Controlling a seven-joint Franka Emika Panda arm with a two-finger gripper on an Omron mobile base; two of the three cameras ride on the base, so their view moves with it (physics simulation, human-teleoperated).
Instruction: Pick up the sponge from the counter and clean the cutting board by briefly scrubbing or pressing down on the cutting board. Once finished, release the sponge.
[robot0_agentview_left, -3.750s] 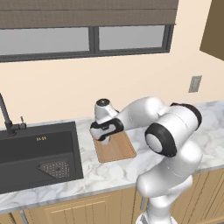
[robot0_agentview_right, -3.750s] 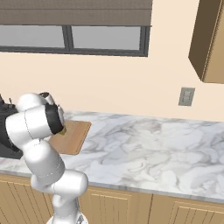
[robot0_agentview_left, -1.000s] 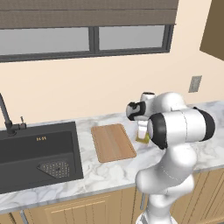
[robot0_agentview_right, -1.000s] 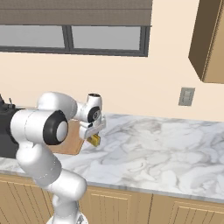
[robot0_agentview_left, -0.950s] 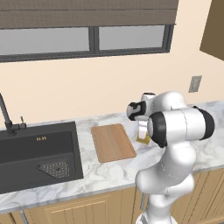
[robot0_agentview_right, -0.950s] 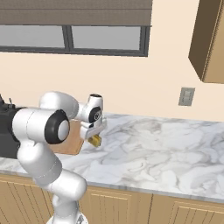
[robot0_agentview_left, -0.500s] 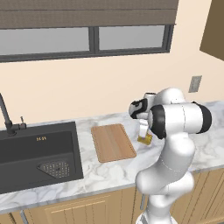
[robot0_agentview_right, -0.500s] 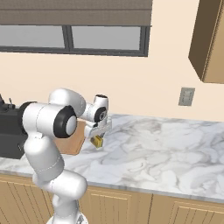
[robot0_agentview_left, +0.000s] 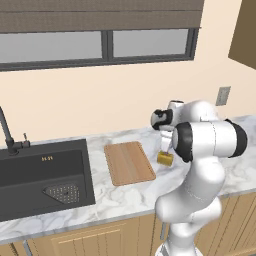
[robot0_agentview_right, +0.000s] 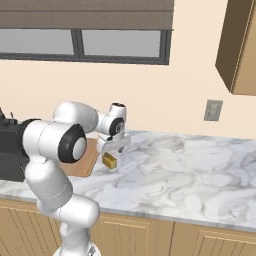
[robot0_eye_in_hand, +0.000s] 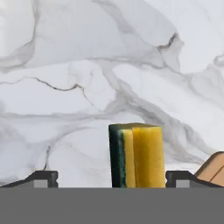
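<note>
While the claw (robot0_eye_in_hand: 112, 178) gapes wide above the sponge (robot0_eye_in_hand: 136, 155), apparently ungripped, the cutting board (robot0_agentview_left: 129, 162) lies beside.

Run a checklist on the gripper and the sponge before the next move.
1. Sponge between the fingers of the gripper: not ok; it is below the fingertips.
2. Jaws shut on the sponge: not ok; they stand wide.
3. Sponge over the cutting board: not ok; it is over the counter, just off the board's right edge.
4. Sponge resting on the counter or lifted: resting on the counter.
</note>
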